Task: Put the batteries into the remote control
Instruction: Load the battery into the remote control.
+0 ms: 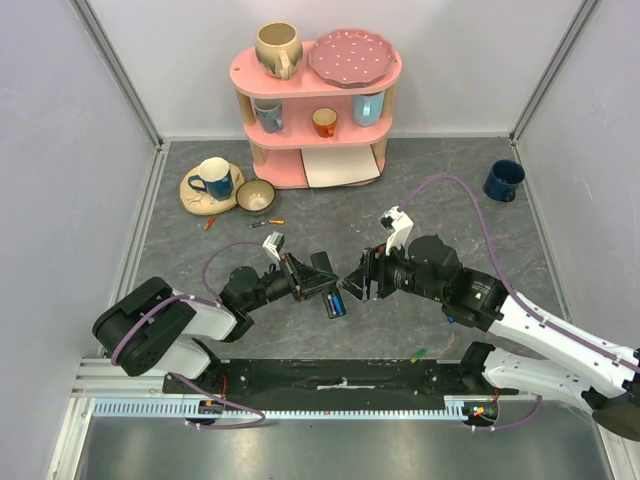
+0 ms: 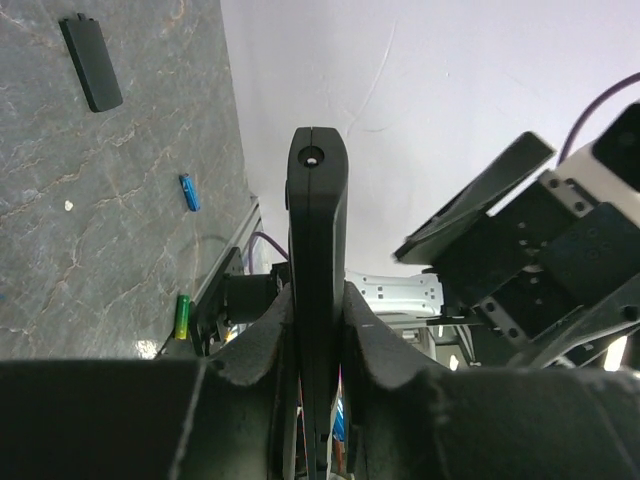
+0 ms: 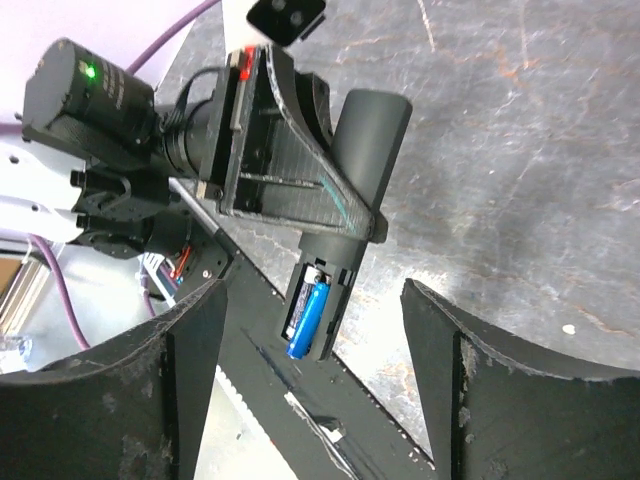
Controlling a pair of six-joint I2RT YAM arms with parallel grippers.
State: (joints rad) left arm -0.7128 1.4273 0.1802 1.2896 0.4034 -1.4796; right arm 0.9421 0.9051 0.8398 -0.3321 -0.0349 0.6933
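My left gripper [image 1: 322, 282] is shut on the black remote control [image 1: 335, 300] and holds it above the table. In the left wrist view the remote [image 2: 318, 220] stands edge-on between the fingers [image 2: 262, 335]. In the right wrist view the remote [image 3: 352, 150] has its compartment open, with a blue battery [image 3: 308, 318] lying askew in it. My right gripper [image 3: 315, 380] is open and empty, facing that compartment from close by [image 1: 360, 280]. A blue battery [image 2: 189, 192] and a green battery [image 2: 183, 316] lie on the table. The green one also shows in the top view [image 1: 418, 354].
A black battery cover [image 2: 90, 62] lies on the table. Small orange batteries [image 1: 275, 222] lie near a bowl [image 1: 256, 195] and a plate with a mug [image 1: 212, 180]. A pink shelf [image 1: 315, 110] stands at the back, a blue mug [image 1: 503, 180] at the right.
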